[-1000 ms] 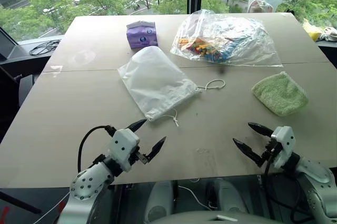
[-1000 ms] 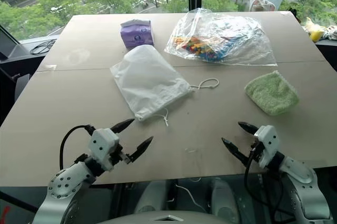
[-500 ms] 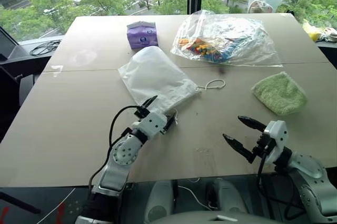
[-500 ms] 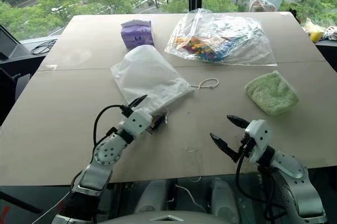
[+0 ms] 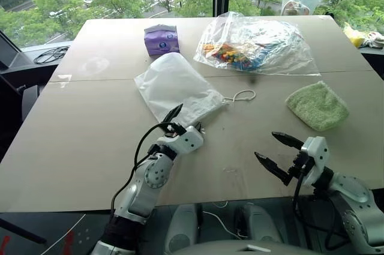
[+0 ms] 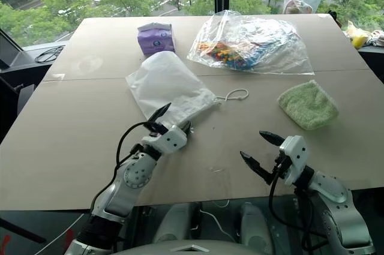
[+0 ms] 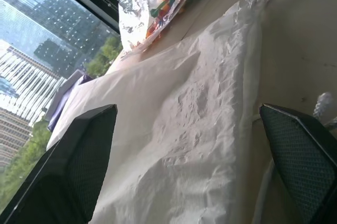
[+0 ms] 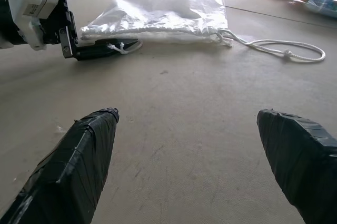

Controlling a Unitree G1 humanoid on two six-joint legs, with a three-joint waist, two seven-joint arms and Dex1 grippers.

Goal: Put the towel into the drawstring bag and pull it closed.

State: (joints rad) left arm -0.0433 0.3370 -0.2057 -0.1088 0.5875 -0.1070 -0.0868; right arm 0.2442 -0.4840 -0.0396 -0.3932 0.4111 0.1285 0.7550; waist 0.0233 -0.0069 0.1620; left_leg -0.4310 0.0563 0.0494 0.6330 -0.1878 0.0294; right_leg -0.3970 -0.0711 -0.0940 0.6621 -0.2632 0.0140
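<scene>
The drawstring bag (image 5: pixel 177 87), white and translucent, lies flat mid-table, its cord loop (image 5: pixel 243 95) trailing to the right. My left gripper (image 5: pixel 187 120) is open at the bag's near mouth corner. One of its fingers (image 8: pixel 100 50) rests on the table by the knotted cord end, and the other is raised above the fabric. In the left wrist view the bag (image 7: pixel 189 129) spreads between the two fingers. The light green towel (image 5: pixel 318 106) lies at the right, apart from both grippers. My right gripper (image 5: pixel 267 146) hovers open and empty over bare table near the front edge.
A purple packet (image 5: pixel 161 39) and a large clear bag of colourful items (image 5: pixel 258 45) sit behind the drawstring bag. A yellow object (image 5: pixel 357 34) lies at the far right edge. Black cables (image 5: pixel 51 54) lie off the table's left side.
My left arm has reached forward from the front edge to the bag's mouth and rolled its wrist. The right gripper has shifted slightly to the left, still open.
</scene>
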